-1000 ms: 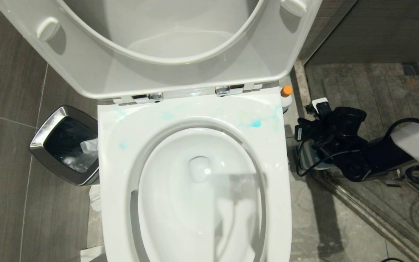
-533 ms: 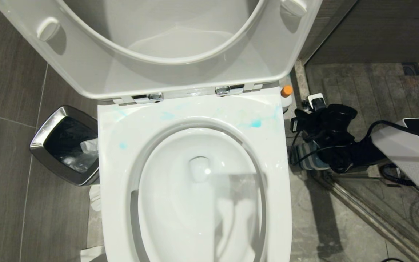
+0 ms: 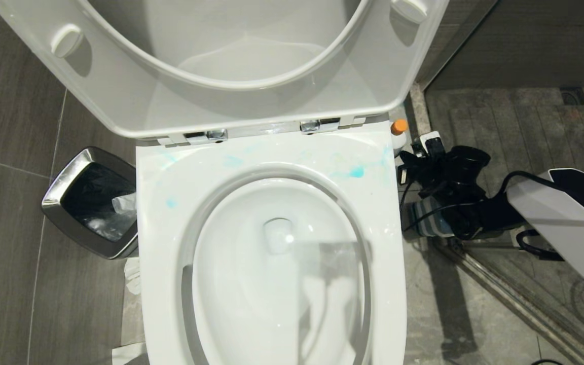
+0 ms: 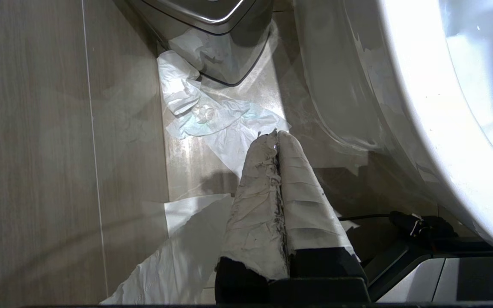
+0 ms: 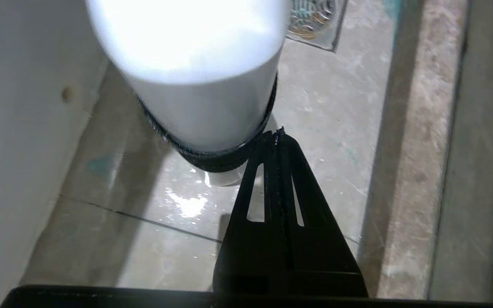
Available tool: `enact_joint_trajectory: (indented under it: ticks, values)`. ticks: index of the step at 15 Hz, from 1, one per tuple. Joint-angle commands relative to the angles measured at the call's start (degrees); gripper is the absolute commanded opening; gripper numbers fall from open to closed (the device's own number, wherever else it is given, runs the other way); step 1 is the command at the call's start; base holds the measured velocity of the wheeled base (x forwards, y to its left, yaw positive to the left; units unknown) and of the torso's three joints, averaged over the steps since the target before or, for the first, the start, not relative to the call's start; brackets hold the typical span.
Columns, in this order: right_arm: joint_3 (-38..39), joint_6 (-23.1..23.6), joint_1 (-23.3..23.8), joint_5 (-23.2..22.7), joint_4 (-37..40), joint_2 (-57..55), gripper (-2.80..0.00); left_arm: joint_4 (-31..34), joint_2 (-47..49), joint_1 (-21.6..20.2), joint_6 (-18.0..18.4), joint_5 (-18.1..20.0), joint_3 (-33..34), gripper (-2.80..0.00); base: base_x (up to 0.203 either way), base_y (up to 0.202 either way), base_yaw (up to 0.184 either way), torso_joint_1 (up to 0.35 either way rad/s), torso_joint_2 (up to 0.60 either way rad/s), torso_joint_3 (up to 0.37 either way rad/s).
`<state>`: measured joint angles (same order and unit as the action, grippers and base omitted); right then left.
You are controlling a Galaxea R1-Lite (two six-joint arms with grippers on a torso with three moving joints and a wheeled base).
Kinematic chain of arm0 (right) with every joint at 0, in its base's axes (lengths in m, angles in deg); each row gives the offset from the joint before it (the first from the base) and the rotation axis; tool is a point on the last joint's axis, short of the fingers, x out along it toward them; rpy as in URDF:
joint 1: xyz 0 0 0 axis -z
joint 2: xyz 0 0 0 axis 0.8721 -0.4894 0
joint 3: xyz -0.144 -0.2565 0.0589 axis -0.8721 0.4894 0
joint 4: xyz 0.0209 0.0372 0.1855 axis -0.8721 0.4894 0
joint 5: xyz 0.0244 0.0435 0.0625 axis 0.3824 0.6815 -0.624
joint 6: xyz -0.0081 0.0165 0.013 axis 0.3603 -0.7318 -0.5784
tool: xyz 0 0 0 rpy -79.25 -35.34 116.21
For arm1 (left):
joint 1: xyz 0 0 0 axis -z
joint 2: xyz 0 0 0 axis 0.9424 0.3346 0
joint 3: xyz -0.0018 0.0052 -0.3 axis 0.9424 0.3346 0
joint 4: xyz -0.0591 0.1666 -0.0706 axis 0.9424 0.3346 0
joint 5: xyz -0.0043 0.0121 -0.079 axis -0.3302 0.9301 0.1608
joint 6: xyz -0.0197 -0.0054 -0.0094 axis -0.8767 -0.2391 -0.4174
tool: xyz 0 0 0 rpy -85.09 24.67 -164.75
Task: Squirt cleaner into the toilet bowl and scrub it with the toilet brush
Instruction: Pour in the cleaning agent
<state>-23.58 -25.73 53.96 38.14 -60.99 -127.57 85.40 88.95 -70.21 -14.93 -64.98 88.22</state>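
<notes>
Head view: your right gripper (image 3: 413,152) sits beside the toilet bowl (image 3: 277,263), close to the cleaner (image 3: 399,133) on the floor by the hinge. No brush in sight.

Left wrist view: left gripper (image 4: 276,136) pressed together, empty, over crumpled paper (image 4: 212,124).

Right wrist view: fingers together, touching the white bottle's side. Unless you spread them first, you'll likely knock it over.

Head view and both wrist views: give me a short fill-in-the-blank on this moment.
1. The cleaner has an ____ cap.
2. The right gripper, beside the cleaner, is ____.
3. The turquoise smears lie on the rim of the toilet bowl, below its raised ____.
4. The left gripper is ____.

Missing: orange; shut; seat; shut
</notes>
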Motion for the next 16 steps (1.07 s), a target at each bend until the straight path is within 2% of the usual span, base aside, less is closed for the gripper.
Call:
enact_joint_trajectory:
  ticks: [1, 7, 9, 12, 13, 15, 16]
  values:
    - [0.0, 0.2, -1.2, -0.1, -0.4, -0.1, -2.80, 0.0, 0.1, 0.0, 0.0, 0.0, 0.0, -2.80, 0.000, 0.000, 0.000, 0.000, 0.00, 0.000]
    - [2.0, 0.2, -3.0, 0.0, -0.3, 0.9, -2.80, 0.0, 0.1, 0.0, 0.0, 0.0, 0.0, -2.80, 0.000, 0.000, 0.000, 0.000, 0.00, 0.000]
    - [6.8, 0.1, -2.7, 0.0, -0.2, 2.9, -2.80, 0.0, 0.1, 0.0, 0.0, 0.0, 0.0, -2.80, 0.000, 0.000, 0.000, 0.000, 0.00, 0.000]
    - [18.6, -0.9, -2.6, 0.0, 2.2, 10.7, -2.80, 0.0, 0.1, 0.0, 0.0, 0.0, 0.0, -2.80, 0.000, 0.000, 0.000, 0.000, 0.00, 0.000]
    - [22.1, -2.4, -3.1, 0.0, 4.8, 14.2, -2.80, 0.0, 0.1, 0.0, 0.0, 0.0, 0.0, -2.80, 0.000, 0.000, 0.000, 0.000, 0.00, 0.000]
    - [25.2, -10.8, -6.1, 0.2, 9.0, 18.2, -2.80, 0.0, 0.1, 0.0, 0.0, 0.0, 0.0, -2.80, 0.000, 0.000, 0.000, 0.000, 0.00, 0.000]
    - [25.8, -13.2, -8.0, 0.4, 9.7, 18.8, -2.80, 0.0, 0.1, 0.0, 0.0, 0.0, 0.0, -2.80, 0.000, 0.000, 0.000, 0.000, 0.00, 0.000]
